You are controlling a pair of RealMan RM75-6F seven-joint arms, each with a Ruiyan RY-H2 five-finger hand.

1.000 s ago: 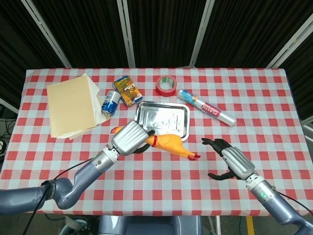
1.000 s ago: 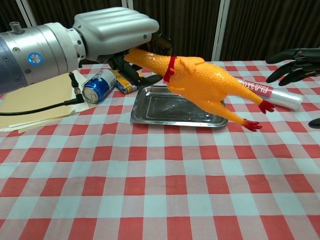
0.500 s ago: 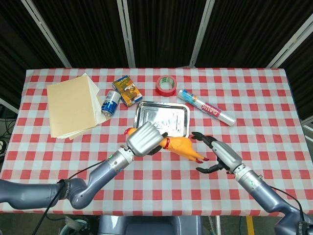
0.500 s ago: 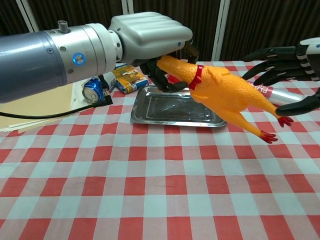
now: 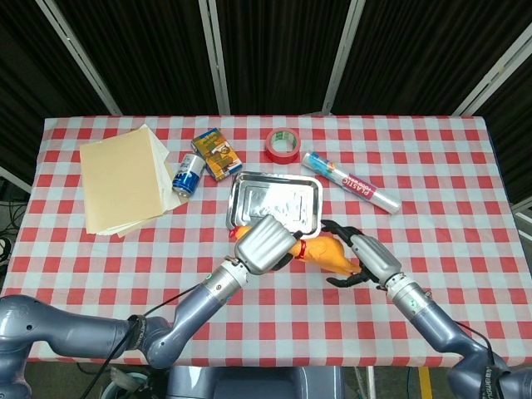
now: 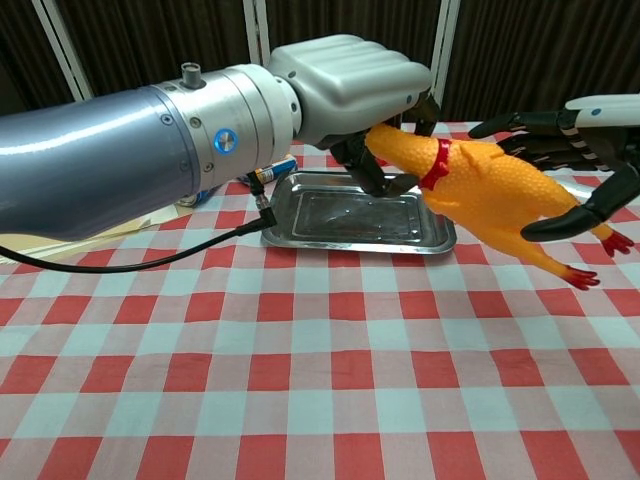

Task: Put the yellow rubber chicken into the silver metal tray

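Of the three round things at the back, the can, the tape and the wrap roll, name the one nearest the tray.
The red tape roll: it lies just beyond the tray's far edge, while the blue can sits off to the left and the plastic wrap roll to the right.

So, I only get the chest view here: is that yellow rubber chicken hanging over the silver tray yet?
Observer: Not yet. The head view shows the yellow rubber chicken over the tablecloth, on the robot's side of the silver metal tray, off its right front corner.
Operator: Is there anything behind the tray that I can't see?
Observer: Yes, a red tape roll lies on the cloth just beyond it.
Operator: And further right?
Observer: A plastic wrap roll lies to the tray's right, beyond the right hand.
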